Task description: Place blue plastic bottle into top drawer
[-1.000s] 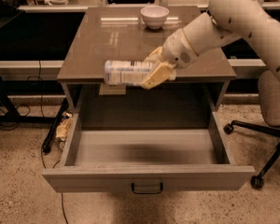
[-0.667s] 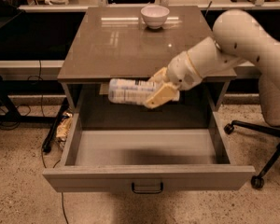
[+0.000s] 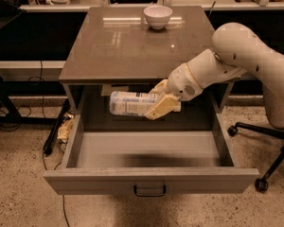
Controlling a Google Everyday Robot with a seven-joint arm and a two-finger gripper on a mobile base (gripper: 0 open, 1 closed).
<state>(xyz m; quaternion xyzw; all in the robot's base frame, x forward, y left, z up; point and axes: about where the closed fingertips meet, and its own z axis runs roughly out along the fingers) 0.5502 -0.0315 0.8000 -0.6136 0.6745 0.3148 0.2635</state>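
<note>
**Bottle held over the open top drawer**

The gripper [image 3: 155,101] hangs just below the front edge of the table top [image 3: 132,51], over the rear part of the open top drawer [image 3: 94,180]. Its two tan fingers [image 3: 162,109] are closed around the blue plastic bottle [image 3: 128,103], one above it and one across its front. The bottle lies on its side, lengthwise left to right, with its pale printed label facing the camera. Its rounded end points left, and its other end shows just past the fingers on the right. It is held in the air, clear of the drawer floor, in front of the dark opening under the table top.

The white arm [image 3: 227,56] reaches in from the right, sloping down to the gripper.

The drawer is pulled well out towards the camera. Its grey inside is in view, and a small dark handle [image 3: 149,191] sits at the centre of its flat front panel.

A white bowl [image 3: 157,16] stands upright near the back edge of the table top, well apart from the gripper. The dark legs and castor of an office chair [image 3: 260,183] show on the speckled floor to the right of the drawer.
</note>
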